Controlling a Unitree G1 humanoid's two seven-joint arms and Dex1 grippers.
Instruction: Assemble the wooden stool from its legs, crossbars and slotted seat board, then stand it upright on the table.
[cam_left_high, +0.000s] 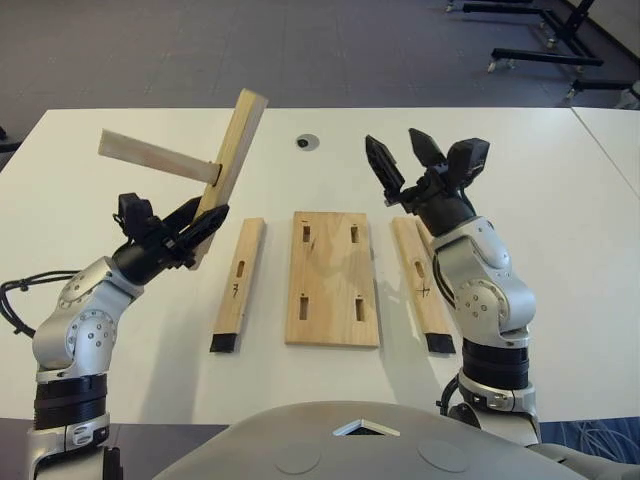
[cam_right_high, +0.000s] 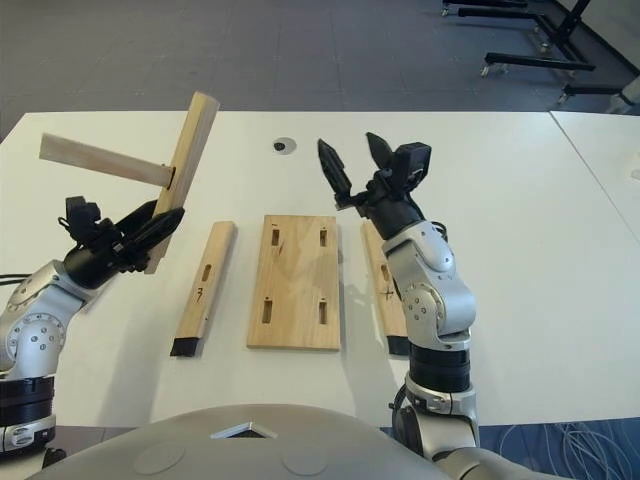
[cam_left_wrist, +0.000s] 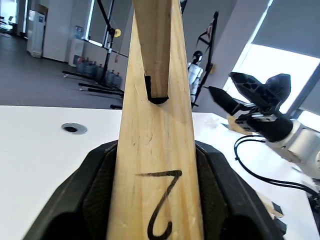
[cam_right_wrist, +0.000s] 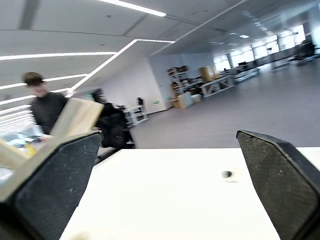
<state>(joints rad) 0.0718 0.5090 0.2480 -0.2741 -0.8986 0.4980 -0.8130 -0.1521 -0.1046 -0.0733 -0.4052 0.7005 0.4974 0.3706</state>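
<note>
Gripping one leg (cam_left_high: 232, 160) at its lower end, the left gripper (cam_left_high: 195, 232) held it tilted above the desk (cam_left_high: 560, 210), jaws clamped; its socketed crossbar (cam_left_high: 155, 157) could slip out if swung. The right gripper (cam_left_high: 400, 152) hovered, jaws wide, by the flat seat board (cam_left_high: 332, 280); the joint's depth was hidden.

Four legs (cam_left_high: 238, 285) (cam_left_high: 413, 262) (cam_left_high: 238, 145) — one crossbar (cam_left_high: 155, 155), one seat board (cam_left_high: 332, 290)

One number you can read.
You'll find a handwritten 2 on the leg (cam_left_wrist: 159, 130) in the left tool (cam_left_wrist: 160, 172); pen marks on the left-hand leg (cam_left_high: 238, 285) and right-hand leg (cam_left_high: 421, 283) flanking the seat board (cam_left_high: 332, 300) are too small to read.
</note>
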